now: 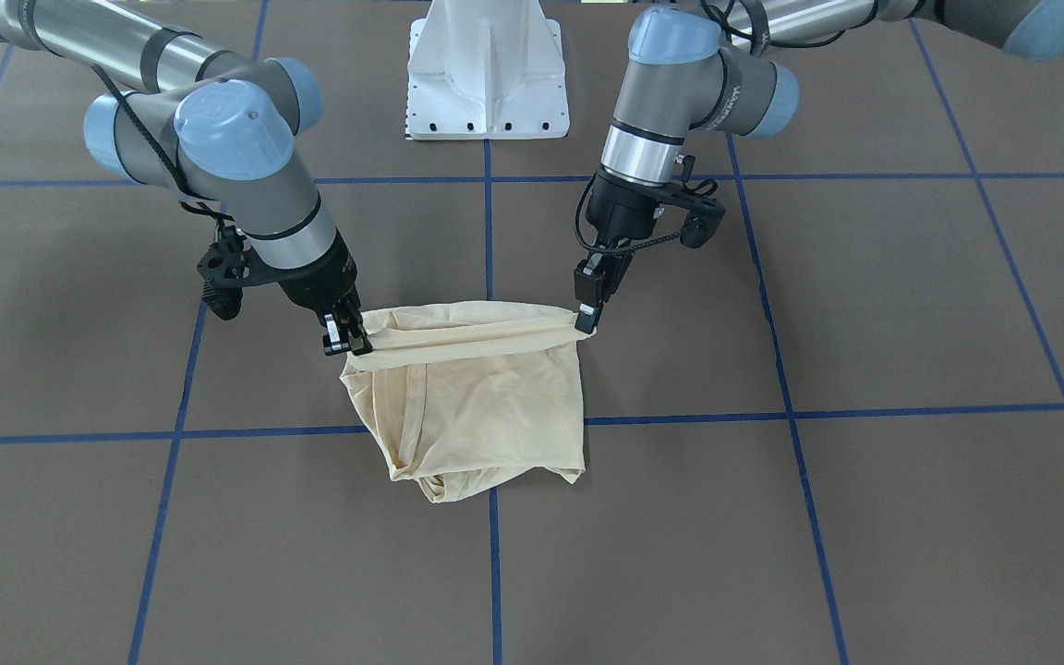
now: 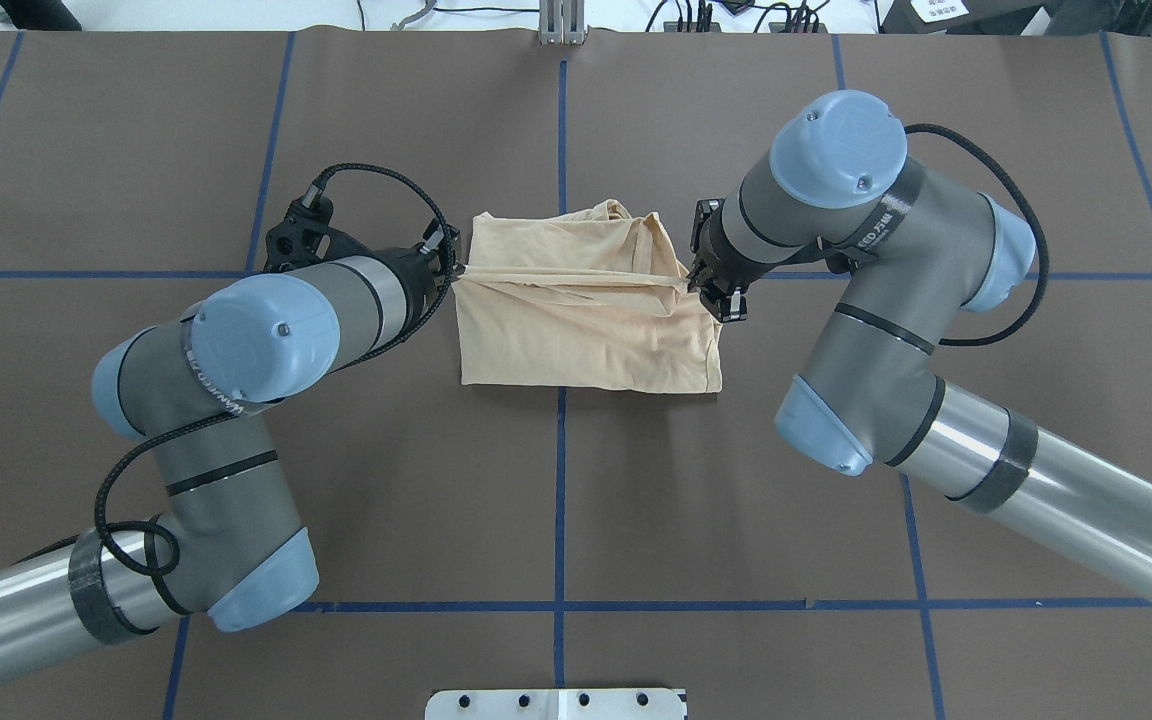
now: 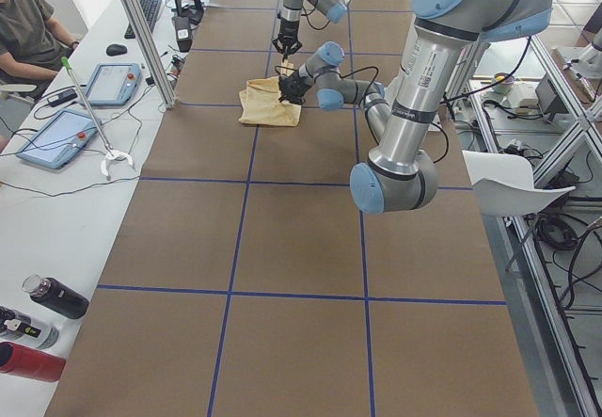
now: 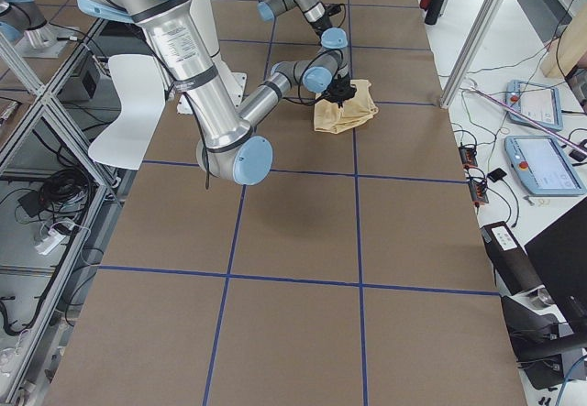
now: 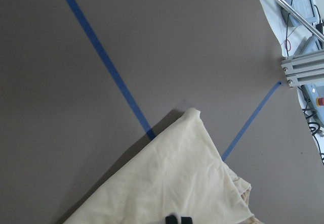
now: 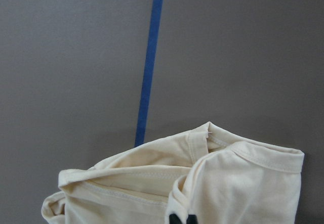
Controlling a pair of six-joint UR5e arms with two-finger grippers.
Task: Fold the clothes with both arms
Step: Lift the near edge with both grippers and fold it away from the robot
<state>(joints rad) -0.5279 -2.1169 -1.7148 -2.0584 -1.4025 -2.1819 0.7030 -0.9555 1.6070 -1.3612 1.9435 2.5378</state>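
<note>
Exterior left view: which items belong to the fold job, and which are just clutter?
In the job:
T-shirt
left gripper, shut on the shirt's edge
right gripper, shut on the same edge

Just lying about, on the side bench:
control pendants
grabber stick
mouse
black bottle
red bottle

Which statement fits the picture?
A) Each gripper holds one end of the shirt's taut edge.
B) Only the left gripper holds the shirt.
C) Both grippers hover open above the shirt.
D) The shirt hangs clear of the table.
A: the left gripper and the right gripper each pinch one end of a stretched edge of the shirt, whose rest lies on the table.
</note>
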